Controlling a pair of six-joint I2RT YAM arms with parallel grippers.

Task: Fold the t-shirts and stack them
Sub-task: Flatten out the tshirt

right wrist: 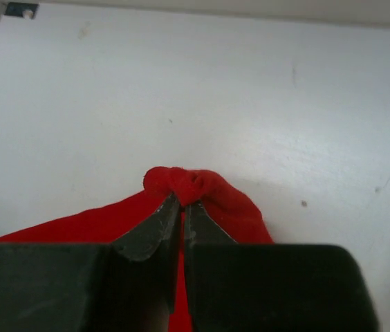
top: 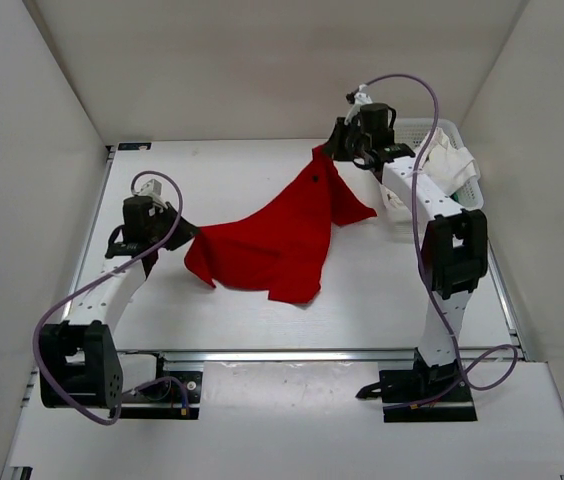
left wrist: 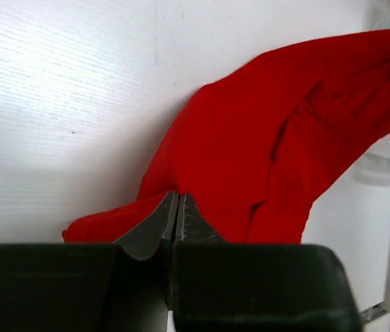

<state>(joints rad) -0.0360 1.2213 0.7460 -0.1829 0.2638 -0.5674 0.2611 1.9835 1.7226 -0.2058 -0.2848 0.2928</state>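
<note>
Red t-shirt (top: 277, 245) held at two ends

It is bright, wrinkled, and sags across the frame's middle onto the white table (top: 212, 170). The left gripper (left wrist: 176, 200) at centre left pinches one edge. The right gripper (right wrist: 181, 200) at upper centre pinches a bunched corner. Plain white walls (top: 262, 60) stand around.

We see a red t-shirt (top: 277, 240) of soft, matt cloth, loosely creased, on a smooth white worktop (top: 212, 175) with a faint sheen. The fingers (left wrist: 155, 225) of the left hand (left wrist: 178, 198) and right hand (right wrist: 183, 202) look dark, dull and faintly grainy. A white plastic mesh basket (top: 414, 128) holds crumpled off-white cloth (top: 450, 160).
</note>
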